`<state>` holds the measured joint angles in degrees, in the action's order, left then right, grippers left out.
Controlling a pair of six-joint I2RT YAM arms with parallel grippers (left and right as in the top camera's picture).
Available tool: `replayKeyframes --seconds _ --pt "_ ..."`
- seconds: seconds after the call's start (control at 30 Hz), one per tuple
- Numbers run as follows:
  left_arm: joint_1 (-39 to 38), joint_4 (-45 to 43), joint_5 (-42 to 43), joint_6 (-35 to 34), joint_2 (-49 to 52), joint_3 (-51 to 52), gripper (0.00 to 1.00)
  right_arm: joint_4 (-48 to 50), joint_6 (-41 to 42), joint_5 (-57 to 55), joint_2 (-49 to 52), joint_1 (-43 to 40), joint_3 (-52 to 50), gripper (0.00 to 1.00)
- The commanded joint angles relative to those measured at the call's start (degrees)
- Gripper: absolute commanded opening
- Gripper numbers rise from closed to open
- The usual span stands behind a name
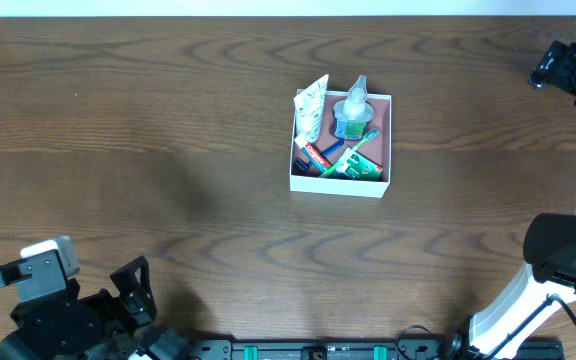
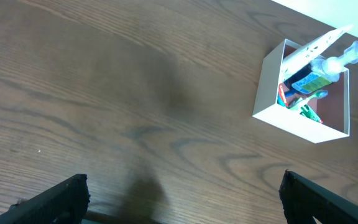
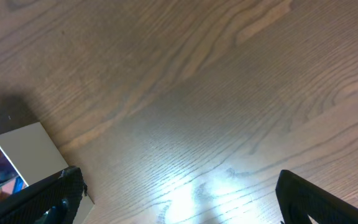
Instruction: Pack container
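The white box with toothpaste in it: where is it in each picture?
Overhead: the container sits right of centre, in the upper half.
Left wrist: the container is in the upper right corner, seen at an angle.
Right wrist: only one corner of the container shows, at the lower left edge.
Shared landmark: the blue-labelled bottle inside it, a mere sliver in the right wrist view.

The overhead camera looks straight down from high above the table (image 1: 168,150) and takes in nearly the whole top, with the container (image 1: 338,184) a little right of centre, toward the far edge. The left wrist camera sits by the near left corner, facing across the wood toward the far right, and catches the container (image 2: 272,99) whole at its upper right. The right wrist camera, by the far right corner, seems nearer the surface. The white corner at its lower left is probably the same container (image 3: 23,149).
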<state>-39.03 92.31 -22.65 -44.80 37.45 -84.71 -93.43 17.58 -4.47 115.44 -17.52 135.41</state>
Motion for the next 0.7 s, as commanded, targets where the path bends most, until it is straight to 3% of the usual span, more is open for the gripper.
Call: replayKeyframes --seconds 0.0,0.3,0.5,0.67 --pt "0.7 4.5 -0.3 -0.3 -0.2 0.6 0.98 0.0 0.8 0.0 -1.3 -0.1 0.5 0.99" --pt "13.0 4.1 4.2 2.1 -4.1 1.3 0.98 0.0 0.8 0.0 -1.3 -0.1 0.5 0.99" --pt "19.9 -3.9 9.7 15.6 -12.9 6.5 0.98 0.0 0.8 0.0 -1.3 -0.1 0.5 0.99" --pt "23.8 -19.0 18.3 26.7 -20.3 14.3 0.98 0.0 0.8 0.0 -1.3 -0.1 0.5 0.99"
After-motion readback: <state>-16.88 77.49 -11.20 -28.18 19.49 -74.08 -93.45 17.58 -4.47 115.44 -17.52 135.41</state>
